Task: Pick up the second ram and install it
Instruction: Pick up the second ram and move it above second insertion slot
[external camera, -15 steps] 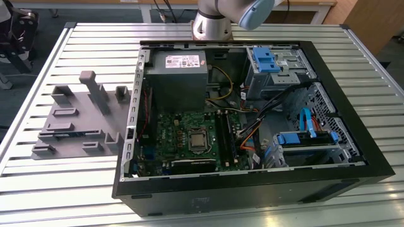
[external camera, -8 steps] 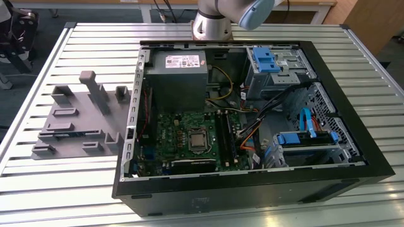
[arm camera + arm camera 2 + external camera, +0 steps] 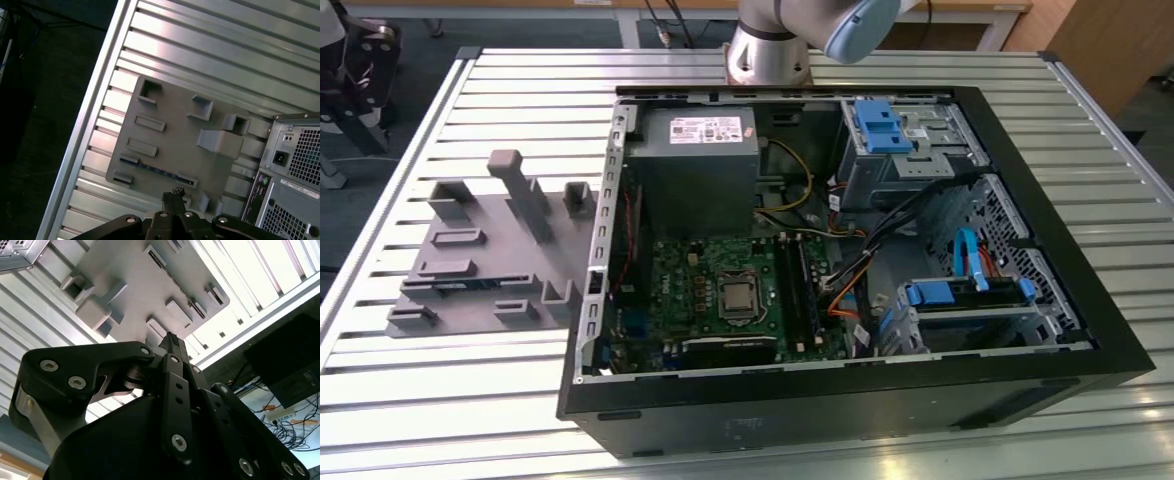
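Evidently little was done: the second ram [image 3: 159,171] lay in a slot of the grey holder tray [image 3: 170,135], at the exterior view's left of the open computer case [image 3: 854,400]. The gripper [image 3: 172,193] hovered above the tray, clenched on nothing. Both pickup and installing were left to do.

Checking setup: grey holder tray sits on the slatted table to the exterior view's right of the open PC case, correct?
No: the grey holder tray sits on the slatted table to the exterior view's left of the open PC case.
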{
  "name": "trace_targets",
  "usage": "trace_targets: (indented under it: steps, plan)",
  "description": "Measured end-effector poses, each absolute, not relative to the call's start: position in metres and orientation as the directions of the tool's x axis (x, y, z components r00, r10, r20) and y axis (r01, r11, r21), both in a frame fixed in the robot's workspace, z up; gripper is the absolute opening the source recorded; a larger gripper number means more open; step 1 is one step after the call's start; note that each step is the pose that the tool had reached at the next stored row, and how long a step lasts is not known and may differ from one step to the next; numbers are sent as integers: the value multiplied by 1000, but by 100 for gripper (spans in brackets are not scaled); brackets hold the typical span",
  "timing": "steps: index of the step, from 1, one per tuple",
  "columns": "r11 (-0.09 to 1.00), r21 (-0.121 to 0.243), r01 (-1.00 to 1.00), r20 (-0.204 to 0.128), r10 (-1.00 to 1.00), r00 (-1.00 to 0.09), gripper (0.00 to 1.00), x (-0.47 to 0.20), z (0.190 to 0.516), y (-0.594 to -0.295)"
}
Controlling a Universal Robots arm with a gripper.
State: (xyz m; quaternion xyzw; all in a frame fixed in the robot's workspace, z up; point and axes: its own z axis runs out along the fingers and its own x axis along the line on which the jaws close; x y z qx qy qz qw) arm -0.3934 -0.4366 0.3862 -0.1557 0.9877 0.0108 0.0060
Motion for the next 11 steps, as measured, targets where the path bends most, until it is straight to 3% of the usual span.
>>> trace_targets:
  steps: [11]
  plan:
    - [922,19,-387,-15,-387,-922,11,-393,386,-437]
